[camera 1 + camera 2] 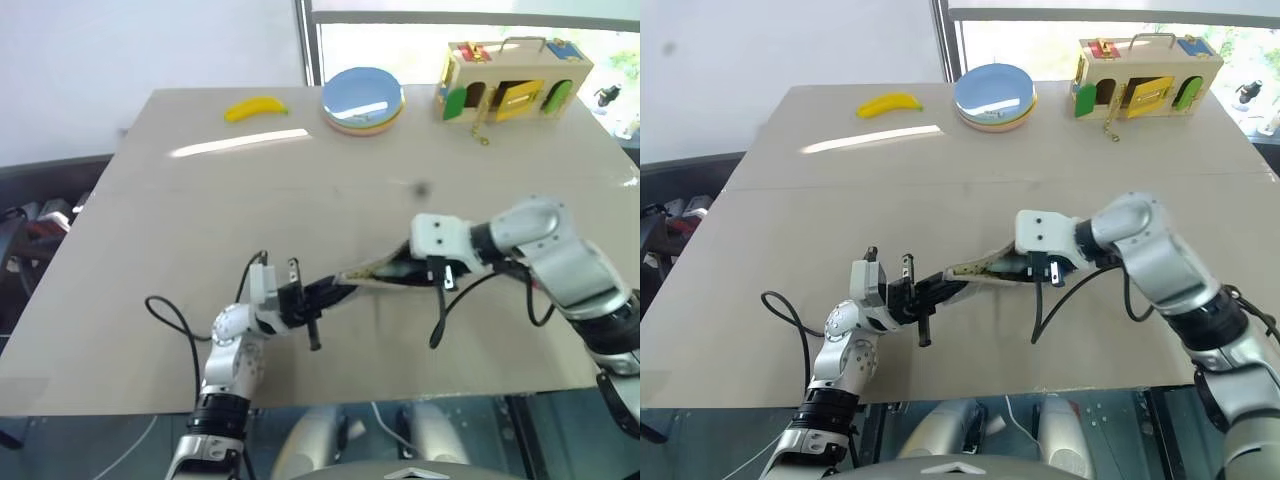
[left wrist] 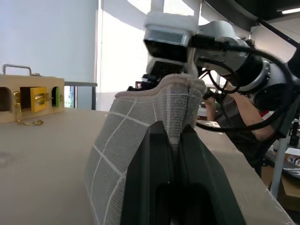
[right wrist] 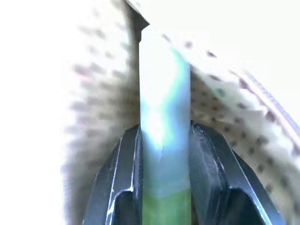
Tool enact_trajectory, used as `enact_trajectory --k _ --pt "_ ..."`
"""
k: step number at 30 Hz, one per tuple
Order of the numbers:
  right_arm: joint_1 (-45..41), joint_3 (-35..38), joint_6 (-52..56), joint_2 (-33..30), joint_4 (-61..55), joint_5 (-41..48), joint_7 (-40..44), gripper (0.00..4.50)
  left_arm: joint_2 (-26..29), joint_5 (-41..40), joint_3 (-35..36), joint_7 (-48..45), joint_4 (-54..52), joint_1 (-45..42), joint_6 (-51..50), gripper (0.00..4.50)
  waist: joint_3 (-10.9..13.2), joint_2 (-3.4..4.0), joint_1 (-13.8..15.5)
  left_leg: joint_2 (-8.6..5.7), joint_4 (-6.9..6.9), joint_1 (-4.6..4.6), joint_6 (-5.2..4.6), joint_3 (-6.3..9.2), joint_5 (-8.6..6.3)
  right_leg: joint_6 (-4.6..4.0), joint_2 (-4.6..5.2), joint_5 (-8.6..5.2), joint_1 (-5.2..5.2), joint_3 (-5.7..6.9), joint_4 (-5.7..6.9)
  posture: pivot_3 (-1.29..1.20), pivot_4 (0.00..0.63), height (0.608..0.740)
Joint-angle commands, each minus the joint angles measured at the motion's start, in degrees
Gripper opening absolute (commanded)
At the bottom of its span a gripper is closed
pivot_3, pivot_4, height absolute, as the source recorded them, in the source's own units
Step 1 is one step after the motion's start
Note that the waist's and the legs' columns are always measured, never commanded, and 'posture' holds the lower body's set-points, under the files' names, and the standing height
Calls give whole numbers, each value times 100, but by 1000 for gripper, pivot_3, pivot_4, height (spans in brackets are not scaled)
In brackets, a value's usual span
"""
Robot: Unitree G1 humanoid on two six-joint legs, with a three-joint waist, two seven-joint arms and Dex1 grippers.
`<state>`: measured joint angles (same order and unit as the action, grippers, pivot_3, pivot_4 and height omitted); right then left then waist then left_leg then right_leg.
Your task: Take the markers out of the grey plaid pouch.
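- Near the front edge of the worktop (image 1: 330,170), the grey plaid pouch (image 1: 375,272) is held up between the two arms, its open mouth turned toward the right one.
- Left end effector (image 2: 172,140) is clamped tight on one end of the pouch, the fabric pinched between its black fingers; that forearm reaches in low from the near left, pointing right.
- Right end effector (image 3: 164,136) sits at the pouch mouth, narrowed onto a pale greenish marker (image 3: 164,112) whose far end lies inside against the speckled lining.
- Right arm comes in from the right with the elbow out and the wrist bent, angled down toward the opening.
- Step in hand, as I judge it: drawing a marker out of the pouch.
- Next move calls for pulling back along the marker's length while the left holds firm, then laying the marker on the worktop.
- Whether other markers remain inside cannot be told.
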<state>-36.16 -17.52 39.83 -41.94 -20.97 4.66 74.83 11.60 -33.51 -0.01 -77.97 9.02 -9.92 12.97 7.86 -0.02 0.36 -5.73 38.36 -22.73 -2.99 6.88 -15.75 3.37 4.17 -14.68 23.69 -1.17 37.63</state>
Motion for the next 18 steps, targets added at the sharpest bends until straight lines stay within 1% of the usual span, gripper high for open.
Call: enact_trajectory --k 1,4,6,12,15,17,18 --pt "249 430 -247 -306 -349 327 -24 850 -9 -78 98 72 -69 28 81 0 0 0 22 0 1 0 0 -1 0 0 0 0 0 0 -1 0 150 740" --pt "374 762 -434 -224 -487 757 -143 850 -6 -69 93 108 -97 46 81 0 0 0 22 0 1 0 0 -3 0 0 0 0 -1 -2 0 0 150 740" --pt "317 1029 -399 3 -584 1129 -309 850 -16 -51 68 146 -145 72 80 0 0 0 17 1 0 0 0 -4 0 0 -1 0 0 -4 2 0 150 740" --pt "166 1522 -257 293 -612 1841 -718 850 -15 -28 -12 321 -370 97 -1 0 1 -1 39 1 1 0 0 -4 0 0 0 0 -1 -3 0 0 150 740" --pt "-118 2217 243 651 -559 2725 -1214 850 13 -32 -33 448 -546 84 -89 0 2 -1 37 1 0 0 0 -3 0 0 0 0 -1 -3 1 0 150 740" --pt "-351 2581 423 692 -355 2909 -1605 850 41 -31 -22 524 -623 61 -132 0 3 1 33 1 0 -1 0 -3 0 0 -1 0 0 -5 2 0 150 740" --pt "-468 2726 544 609 -211 2933 -1770 850 60 -30 -2 574 -664 42 -152 0 3 0 34 1 0 -1 0 -4 0 0 0 0 0 -6 2 0 150 740"
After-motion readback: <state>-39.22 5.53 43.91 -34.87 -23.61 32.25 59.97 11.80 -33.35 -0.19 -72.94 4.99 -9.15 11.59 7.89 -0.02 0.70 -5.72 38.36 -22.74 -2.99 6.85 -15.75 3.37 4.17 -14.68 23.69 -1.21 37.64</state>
